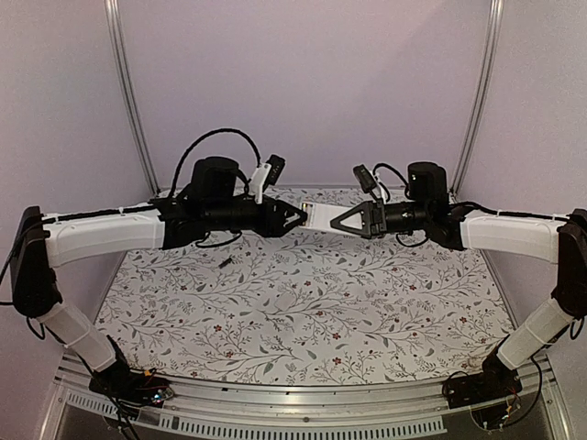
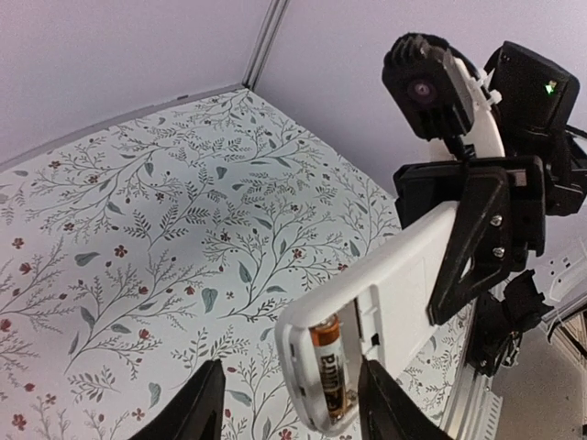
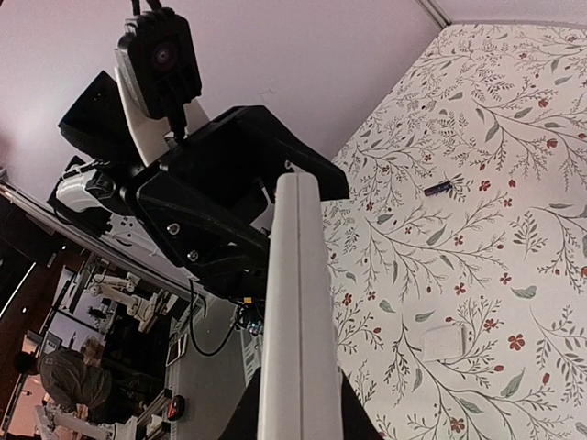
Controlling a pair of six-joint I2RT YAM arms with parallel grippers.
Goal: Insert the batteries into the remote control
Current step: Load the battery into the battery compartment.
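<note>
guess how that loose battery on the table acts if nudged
The battery is a slim cylinder lying on its side on the flat table, so it will probably roll. It looks tiny and rigid, so likely light and easy to fumble.

Plain pale lilac walls [image 1: 303,82] close the back and sides, joined by slim silvery metal corner posts [image 1: 128,92]. The table [image 1: 303,312] wears a white cloth printed with grey leafy sprigs and small red flowers; a ribbed aluminium rail [image 1: 303,396] edges its near side. The light is soft and even.
</note>
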